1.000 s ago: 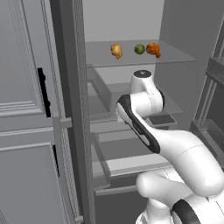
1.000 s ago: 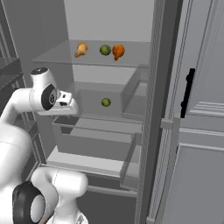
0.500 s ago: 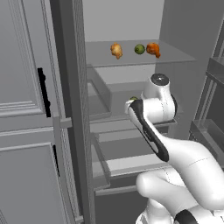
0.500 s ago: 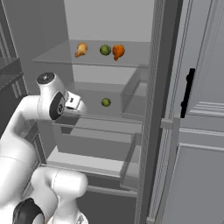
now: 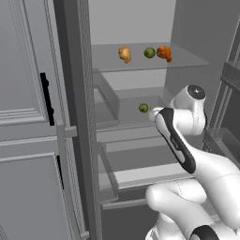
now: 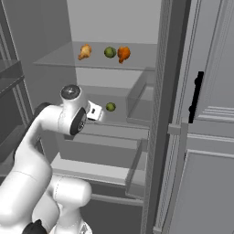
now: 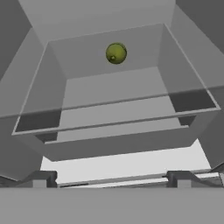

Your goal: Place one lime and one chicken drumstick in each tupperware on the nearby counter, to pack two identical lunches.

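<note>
The robot is looking into an open fridge. Its hand (image 7: 111,177) is spread wide and holds nothing. The two dark fingertips (image 7: 41,177) stand far apart at the bottom of the hand view.

The hand points at a see-through drawer (image 7: 114,114) in the middle of the fridge. One lime (image 7: 116,53) sits alone on the middle glass shelf, above that drawer. The hand is not touching it. I think the hand is open so wide so it can fit around the round lime when it gets there. It has to go in over the front edge of the middle shelf first.

Up on the top glass shelf (image 5: 187,59) there are three more foods in a row. A pale drumstick (image 5: 124,53) is on one side, a second lime (image 5: 149,52) is in the middle, and a darker orange drumstick (image 5: 164,52) is just beside it. They are close together, so picking one could bump another.

The fridge is grey inside, with clear shelves. Its door (image 6: 208,119) stands open and has a black handle (image 6: 196,97). No food is packed yet, I think.
</note>
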{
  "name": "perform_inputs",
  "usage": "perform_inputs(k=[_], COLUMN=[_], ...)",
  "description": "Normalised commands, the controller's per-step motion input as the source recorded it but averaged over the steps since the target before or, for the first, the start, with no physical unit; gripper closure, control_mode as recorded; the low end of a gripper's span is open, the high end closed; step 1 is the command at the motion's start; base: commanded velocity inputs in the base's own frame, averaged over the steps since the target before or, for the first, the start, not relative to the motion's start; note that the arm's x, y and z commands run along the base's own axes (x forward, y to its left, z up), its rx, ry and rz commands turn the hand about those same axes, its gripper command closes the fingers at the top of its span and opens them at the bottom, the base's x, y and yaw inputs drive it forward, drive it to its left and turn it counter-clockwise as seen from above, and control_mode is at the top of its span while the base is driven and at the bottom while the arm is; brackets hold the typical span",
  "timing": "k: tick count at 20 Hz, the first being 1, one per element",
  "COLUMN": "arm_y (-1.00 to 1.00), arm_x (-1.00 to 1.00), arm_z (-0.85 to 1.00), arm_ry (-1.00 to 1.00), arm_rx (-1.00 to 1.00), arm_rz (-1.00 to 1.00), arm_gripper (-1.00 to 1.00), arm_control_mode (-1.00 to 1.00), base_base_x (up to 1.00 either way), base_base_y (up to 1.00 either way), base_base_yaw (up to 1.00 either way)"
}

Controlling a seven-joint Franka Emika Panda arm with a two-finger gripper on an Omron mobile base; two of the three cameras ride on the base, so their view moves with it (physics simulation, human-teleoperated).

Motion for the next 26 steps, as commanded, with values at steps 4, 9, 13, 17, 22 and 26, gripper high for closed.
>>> perform_inputs(k=[4, 9, 13, 17, 22, 26], arm_y=[-0.21, -0.09, 0.05, 0.34, 0.12, 0.00], arm_x=[0.31, 0.13, 0.22, 0.50, 0.53, 0.55], arm_z=[0.04, 0.00, 0.00, 0.00, -0.06, -0.10], arm_ry=[0.00, 0.00, 0.00, 0.03, 0.00, -0.07], arm_rx=[-0.06, 0.00, 0.00, -0.03, -0.02, 0.00], arm_rz=[0.15, 0.10, 0.00, -0.01, 0.00, 0.00], arm_gripper=[-1.00, -1.00, -1.00, -1.00, -1.00, -1.00], arm_control_mode=[-1.00, -1.00, -1.00, -1.00, -1.00, -1.00], base_base_x=[0.00, 0.00, 0.00, 0.00, 0.00, 0.00], base_base_y=[0.00, 0.00, 0.00, 0.00, 0.00, 0.00], base_base_yaw=[0.00, 0.00, 0.00, 0.00, 0.00, 0.00])
